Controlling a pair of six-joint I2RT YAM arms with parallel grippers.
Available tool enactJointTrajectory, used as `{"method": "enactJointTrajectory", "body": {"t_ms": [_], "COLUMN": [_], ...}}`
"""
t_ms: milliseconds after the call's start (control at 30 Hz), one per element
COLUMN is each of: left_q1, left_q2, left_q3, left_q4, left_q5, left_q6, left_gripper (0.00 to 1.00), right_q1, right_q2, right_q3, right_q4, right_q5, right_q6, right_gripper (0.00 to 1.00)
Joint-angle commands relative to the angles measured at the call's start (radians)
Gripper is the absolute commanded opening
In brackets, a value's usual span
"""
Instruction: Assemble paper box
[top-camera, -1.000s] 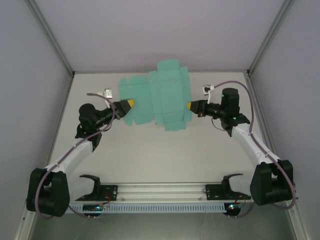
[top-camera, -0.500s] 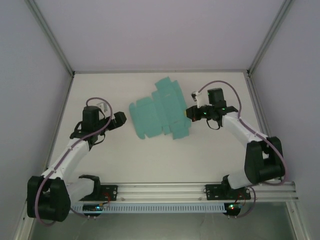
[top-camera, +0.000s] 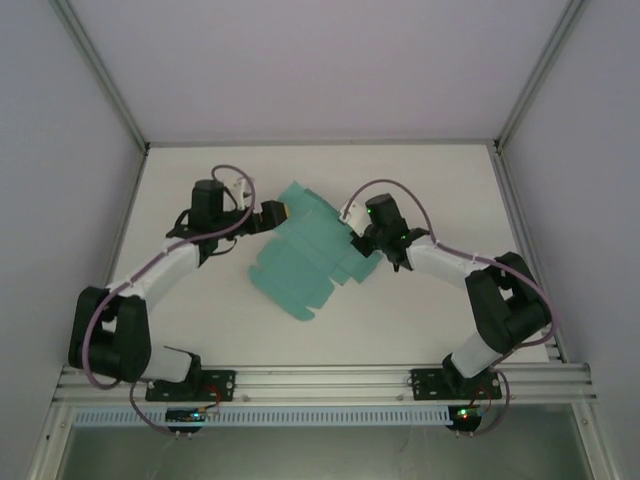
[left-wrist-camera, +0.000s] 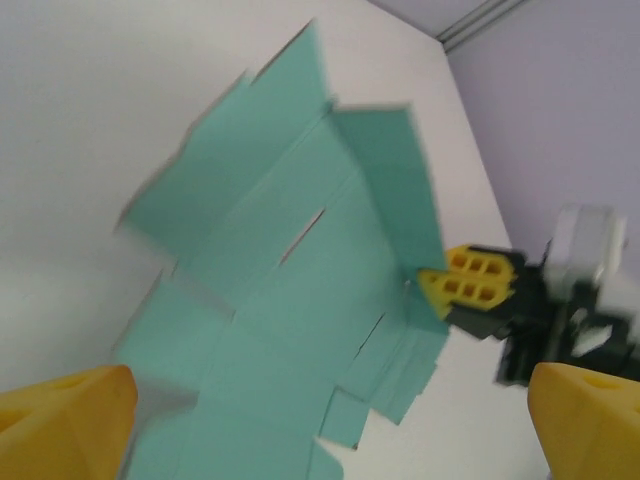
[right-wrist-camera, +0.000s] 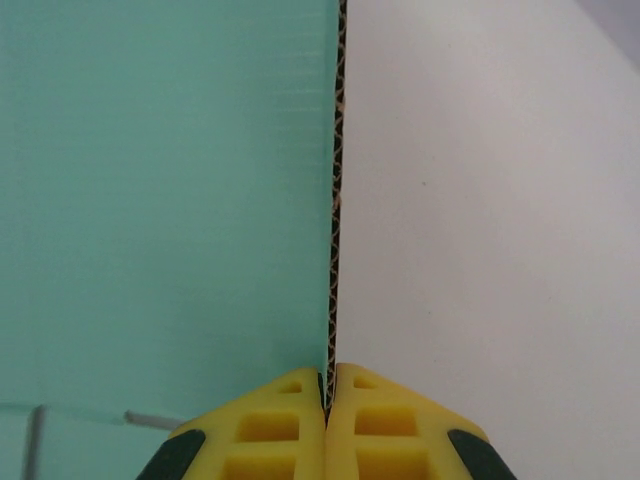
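Top external view: the table (top-camera: 400, 320) is shown with the flat, unfolded box (top-camera: 300, 265) at its centre, turned diagonally. The box's right edge is clamped between the closed fingers of the right gripper (right-wrist-camera: 328, 385). The left gripper (top-camera: 276, 213) is spread wide at the box's far-left corner.

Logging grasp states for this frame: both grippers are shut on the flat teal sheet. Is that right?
Not quite. The right gripper is shut on the edge of the paper box, but the left gripper is open: the left wrist view shows its fingers wide apart, the flat sheet lying ahead of them.
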Motion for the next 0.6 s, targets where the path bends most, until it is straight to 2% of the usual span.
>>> {"method": "enactJointTrajectory", "body": {"t_ms": [0,67,133,300,467,567], "left_q1": [-0.004,-0.012,-0.018,-0.052,-0.08,-0.091], "left_q2": [0.033,0.045,0.059,0.148,0.221,0.252], "left_q3": [0.117,0.167,0.202,0.281,0.332,0.349], "left_q4": [-0.068,-0.137,-0.169,-0.22,-0.266,-0.306], "left_q5": [0.01,-0.066,-0.097,-0.059,-0.052,-0.049], "left_q6": [0.042,0.069,0.082,0.098,0.127,0.139], "left_gripper": [1.0,1.0,1.0,0.99,0.83,0.78], "right_q1": [0.054,0.075,0.088,0.115,0.129,0.133], "right_q2": [0.026,0.043,0.055,0.067,0.054,0.053], "right_q3": [-0.038,-0.038,-0.041,-0.023,-0.025,-0.028], "right_q4": [0.15,0.151,0.182,0.209,0.217,0.228], "right_q5": [0.167,0.195,0.235,0.269,0.275,0.291], "right_q6": [-0.263,-0.344,-0.417,-0.479,-0.48,-0.479], "right_gripper": [0.0,0.0,0.0,0.0,0.0,0.0]}}
